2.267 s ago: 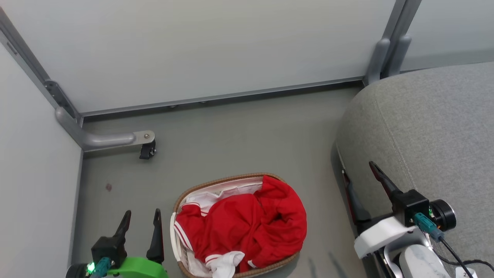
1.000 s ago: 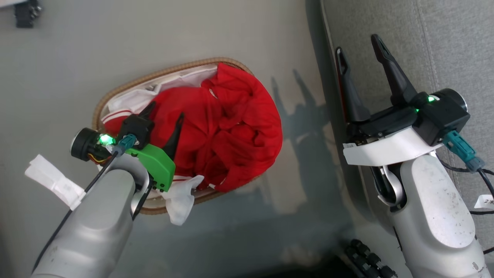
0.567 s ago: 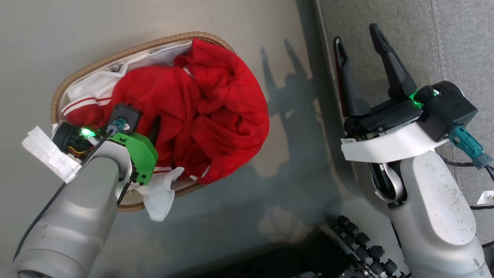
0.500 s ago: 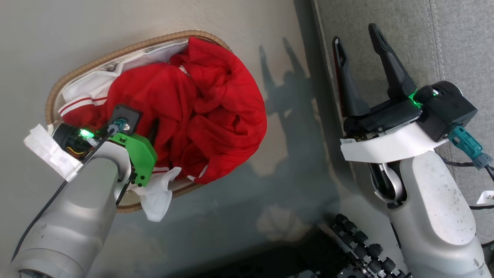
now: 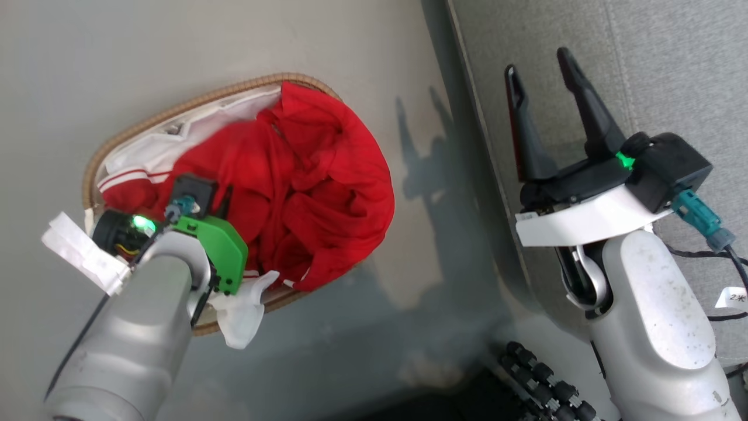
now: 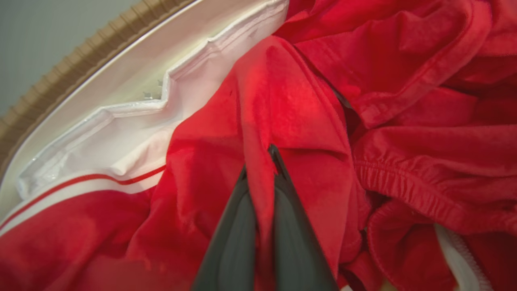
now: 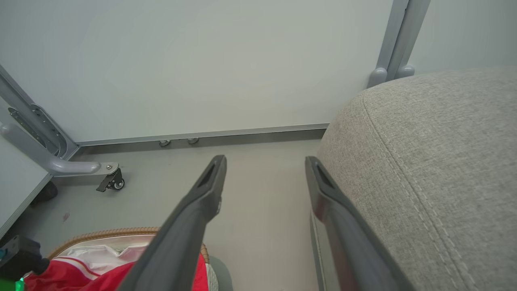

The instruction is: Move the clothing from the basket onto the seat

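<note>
The clothing (image 5: pixel 315 193), a rumpled red garment with white striped trim, fills the basket (image 5: pixel 175 111) on the floor. My left gripper (image 5: pixel 219 196) is sunk into its left part, fingertips buried in the cloth. In the left wrist view this left gripper (image 6: pixel 260 161) is shut, pinching a raised fold of the clothing (image 6: pixel 282 101) between its fingers. My right gripper (image 5: pixel 537 61) stands open and empty over the edge of the grey seat (image 5: pixel 643 70), well right of the basket. The right wrist view shows that right gripper (image 7: pixel 264 161) open, with the seat (image 7: pixel 436 161) at its right.
The white liner (image 6: pixel 121 133) lies against the basket's brown rim (image 6: pixel 60 76). A white cloth end (image 5: pixel 242 316) hangs over the near rim. A metal frame foot with a castor (image 7: pixel 109 182) stands by the wall panel. My base's wheels (image 5: pixel 537 374) show below.
My left gripper has sunk into the red clothing and closed on a fold of it. The head camera has shifted. The right gripper stays open but has moved down and sideways.
</note>
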### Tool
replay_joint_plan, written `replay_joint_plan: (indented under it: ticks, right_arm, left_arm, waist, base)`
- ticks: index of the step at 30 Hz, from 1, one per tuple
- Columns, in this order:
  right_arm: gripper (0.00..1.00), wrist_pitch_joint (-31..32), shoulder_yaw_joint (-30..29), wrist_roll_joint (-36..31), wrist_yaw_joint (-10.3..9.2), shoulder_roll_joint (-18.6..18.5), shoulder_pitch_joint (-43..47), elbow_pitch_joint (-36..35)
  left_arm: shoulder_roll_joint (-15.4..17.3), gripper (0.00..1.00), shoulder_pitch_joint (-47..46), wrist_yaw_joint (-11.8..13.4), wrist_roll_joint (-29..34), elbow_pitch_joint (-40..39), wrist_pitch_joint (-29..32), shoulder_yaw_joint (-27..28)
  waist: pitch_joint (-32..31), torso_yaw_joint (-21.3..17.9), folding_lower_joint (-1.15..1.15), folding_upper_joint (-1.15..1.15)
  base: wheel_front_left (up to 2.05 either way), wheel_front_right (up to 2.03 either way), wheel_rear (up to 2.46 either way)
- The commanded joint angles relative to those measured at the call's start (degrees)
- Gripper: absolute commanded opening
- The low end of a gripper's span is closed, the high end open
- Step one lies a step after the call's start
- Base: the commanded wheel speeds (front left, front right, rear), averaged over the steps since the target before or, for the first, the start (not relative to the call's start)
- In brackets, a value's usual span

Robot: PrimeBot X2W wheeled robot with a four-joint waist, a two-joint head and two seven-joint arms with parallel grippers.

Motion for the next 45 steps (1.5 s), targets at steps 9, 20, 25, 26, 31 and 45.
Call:
replay_joint_plan:
  ticks: [9,20,25,26,31,45]
  right_arm:
    - [1.00,-0.26,0.30,-3.11,-0.05,-0.19,5.77,4.77]
    - [1.00,-0.26,-0.11,-5.73,-0.05,-0.21,13.66,8.16]
    - [1.00,-0.26,-0.60,-6.26,-0.04,-0.20,16.90,8.84]
    - [1.00,-0.26,-0.54,-6.41,-0.04,-0.20,17.42,8.99]
    - [1.00,-0.26,-0.07,-6.71,-0.04,-0.19,20.00,9.55]
    - [1.00,-0.26,4.38,-7.72,-0.04,-0.18,24.77,13.08]
  left_arm:
    - [-0.99,0.00,10.21,1.59,0.46,-9.92,-0.40,4.86]
    - [-3.45,0.00,22.70,3.37,4.15,-22.93,-0.42,15.02]
    - [-4.26,0.00,26.28,2.90,7.42,-28.54,-0.43,18.63]
    - [-4.38,0.00,26.87,2.76,8.04,-29.90,-0.42,19.58]
    - [-5.48,0.00,29.56,2.07,10.49,-35.49,-0.42,23.06]
    - [-7.96,0.00,29.20,0.40,13.29,-45.37,-0.43,25.77]
  waist:
    - [-15.88,3.69,0.00,0.00]
    - [-29.27,7.79,0.00,0.00]
    - [-34.04,9.33,0.00,0.00]
    - [-34.98,9.65,0.00,0.00]
    - [-38.51,10.78,0.00,0.00]
    - [-43.82,13.72,0.00,0.00]
  base:
    - [0.00,0.00,0.00]
    - [0.00,0.00,0.00]
    - [0.00,0.00,0.00]
    - [0.00,0.00,0.00]
    - [0.00,0.00,0.00]
    - [0.00,0.00,0.00]
